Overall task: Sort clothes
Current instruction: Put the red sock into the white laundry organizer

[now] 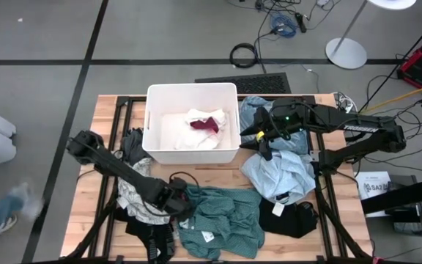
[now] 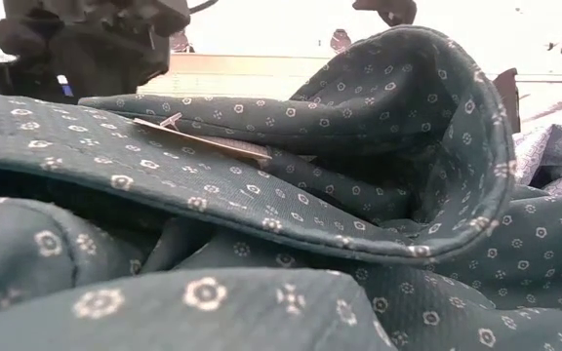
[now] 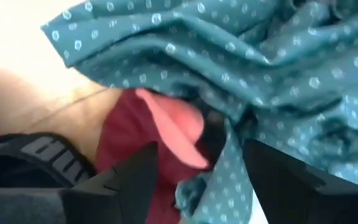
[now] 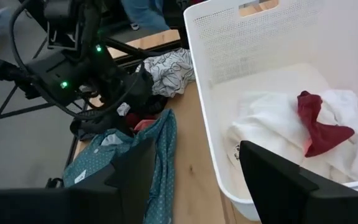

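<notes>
Clothes lie all around me, soft, light and floppy. My left pincer (image 3: pixel 194 180) is open, low over a red cloth (image 3: pixel 135 143) tucked under the teal shirt (image 3: pixel 278 81). I would pinch a red fold. My right pincer (image 4: pixel 194 180) waits open by the bin (image 4: pixel 241 37).

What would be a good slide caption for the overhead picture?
Left gripper open at the teal-green dotted shirt; right gripper open beside the white plastic bin.
</notes>
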{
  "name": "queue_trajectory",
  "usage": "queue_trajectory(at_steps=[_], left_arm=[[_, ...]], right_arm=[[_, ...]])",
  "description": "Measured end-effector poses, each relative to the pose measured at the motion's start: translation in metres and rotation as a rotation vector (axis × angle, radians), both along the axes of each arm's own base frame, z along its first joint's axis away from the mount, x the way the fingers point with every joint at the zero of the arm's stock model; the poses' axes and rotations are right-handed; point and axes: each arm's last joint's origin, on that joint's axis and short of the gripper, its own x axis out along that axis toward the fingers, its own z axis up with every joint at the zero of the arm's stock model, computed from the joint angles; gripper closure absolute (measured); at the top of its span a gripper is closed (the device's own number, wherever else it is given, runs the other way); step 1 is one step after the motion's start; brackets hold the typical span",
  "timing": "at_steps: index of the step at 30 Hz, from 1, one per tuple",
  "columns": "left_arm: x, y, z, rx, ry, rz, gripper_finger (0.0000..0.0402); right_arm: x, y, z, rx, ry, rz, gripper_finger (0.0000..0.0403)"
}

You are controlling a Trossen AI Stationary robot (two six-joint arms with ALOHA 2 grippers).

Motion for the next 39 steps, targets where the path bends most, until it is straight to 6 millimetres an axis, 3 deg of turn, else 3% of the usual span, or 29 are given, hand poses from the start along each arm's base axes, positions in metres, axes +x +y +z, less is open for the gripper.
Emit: queue_trajectory(at_steps=[10,14,18,21,25,30,35,39], left_arm=[[0.010,0.007,-0.014,0.021,0.024,0.040,0.0173],[0.009,0.008,-0.015,0.025,0.030,0.036,0.0244],[0.008,0.008,-0.011,0.015,0.032,-0.010,0.0368],[0.004,0.009,-0.001,-0.005,0.028,-0.050,0.0387],[-0.006,0.014,0.027,-0.035,-0.040,-0.103,0.0394],[-0.013,0.027,0.081,-0.043,-0.347,-0.229,0.0394],[-0.018,0.046,0.134,0.137,-0.727,-0.248,0.0394],[-0.012,0.059,0.154,0.241,-0.892,-0.233,0.0394]], right_arm=[[-0.002,0.000,-0.004,-0.012,0.044,0.010,0.0181],[-0.003,0.000,-0.005,-0.009,0.064,0.011,0.0181],[-0.004,0.000,-0.006,-0.003,0.070,0.007,0.0181],[-0.004,0.000,-0.006,0.011,0.071,-0.001,0.0181],[-0.004,0.000,-0.006,0.016,0.070,-0.005,0.0181],[-0.002,0.000,-0.003,0.014,0.037,-0.003,0.0181],[0.005,0.003,0.008,0.039,-0.094,0.079,0.0181],[0.012,0.010,0.014,0.057,-0.182,0.122,0.0181]])
